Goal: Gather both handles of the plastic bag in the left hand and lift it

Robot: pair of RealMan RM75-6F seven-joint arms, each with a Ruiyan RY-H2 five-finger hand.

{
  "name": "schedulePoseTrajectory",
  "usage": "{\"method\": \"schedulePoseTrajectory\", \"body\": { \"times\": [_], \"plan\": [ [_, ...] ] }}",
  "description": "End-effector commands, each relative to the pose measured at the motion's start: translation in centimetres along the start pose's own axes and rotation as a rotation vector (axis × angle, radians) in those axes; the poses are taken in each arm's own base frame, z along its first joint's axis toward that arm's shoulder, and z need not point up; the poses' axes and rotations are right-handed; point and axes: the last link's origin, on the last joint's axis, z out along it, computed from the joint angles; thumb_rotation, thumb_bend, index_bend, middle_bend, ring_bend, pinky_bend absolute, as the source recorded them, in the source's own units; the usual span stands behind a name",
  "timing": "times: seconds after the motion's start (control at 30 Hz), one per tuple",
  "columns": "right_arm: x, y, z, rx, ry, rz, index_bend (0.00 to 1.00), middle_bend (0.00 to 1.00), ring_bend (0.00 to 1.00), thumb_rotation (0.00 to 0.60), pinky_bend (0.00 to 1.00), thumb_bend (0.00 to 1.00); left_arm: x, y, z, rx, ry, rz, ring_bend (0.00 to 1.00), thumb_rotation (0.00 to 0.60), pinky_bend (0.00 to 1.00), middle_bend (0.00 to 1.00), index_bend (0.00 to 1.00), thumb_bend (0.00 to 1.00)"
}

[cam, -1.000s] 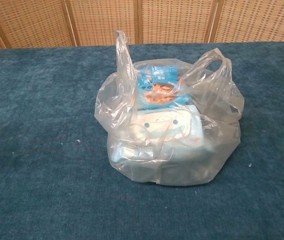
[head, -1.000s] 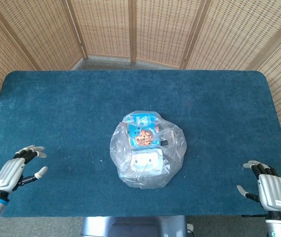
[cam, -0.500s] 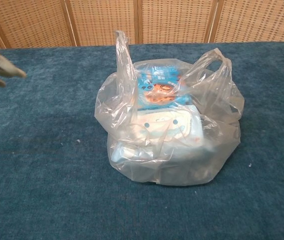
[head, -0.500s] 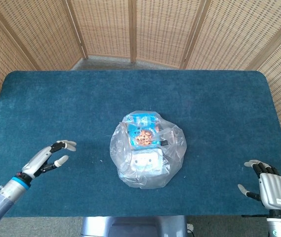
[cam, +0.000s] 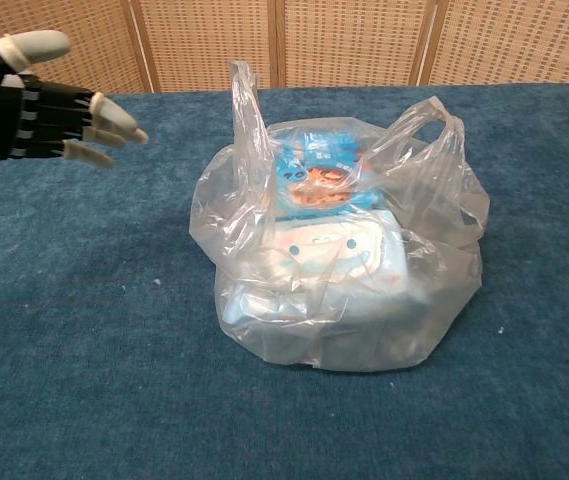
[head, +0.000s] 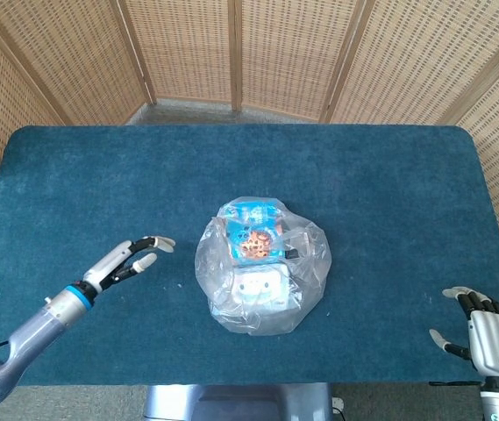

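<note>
We have the plastic bag (head: 263,277) sitting mid-table on the blue cloth (head: 389,193), slightly toward the near edge, with a blue snack pack (cam: 314,180) and a white box (cam: 336,250) inside. In the chest view both handles stand upright: the left handle (cam: 245,110) is a narrow strip at the back left, the right handle (cam: 426,125) a wider loop at the back right, with the contents between them and the two handles apart. That gap is why we'd judge that gathering needs a sweep across the top, not a single pinch. Our left hand (head: 133,259) is released, fingers extended and spread and pointing at the bag, holding nothing; it sits near the bag's left side but not touching. In the chest view the left hand looks to be at about the height of the handle tops, which fits lining up on the left handle first. Our right hand (head: 489,338) is parked at the near right corner, well apart from the bag, fingers splayed, empty. Nothing is grasped yet, so we read this as the approach stage. Risk: thin film may fold under the fingers instead of hooking.
</note>
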Motion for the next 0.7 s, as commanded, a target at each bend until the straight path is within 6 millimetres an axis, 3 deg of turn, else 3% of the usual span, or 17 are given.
{"method": "schedulePoseTrajectory", "body": {
  "times": [0.03, 0.7],
  "plan": [
    [0.0, 0.0, 0.0, -0.001, 0.001, 0.000, 0.29, 0.27, 0.26, 0.532, 0.23, 0.21, -0.3, 0.6, 1.5, -0.015, -0.016, -0.039, 0.11, 0.000, 0.13, 0.20, 0.27, 0.19],
    [0.2, 0.8, -0.6, -0.017, 0.032, 0.016, 0.28, 0.27, 0.26, 0.532, 0.23, 0.22, -4.0, 4.7, 8.8, -0.048, -0.180, -0.181, 0.11, 0.000, 0.14, 0.20, 0.27, 0.19]
  ]
}}
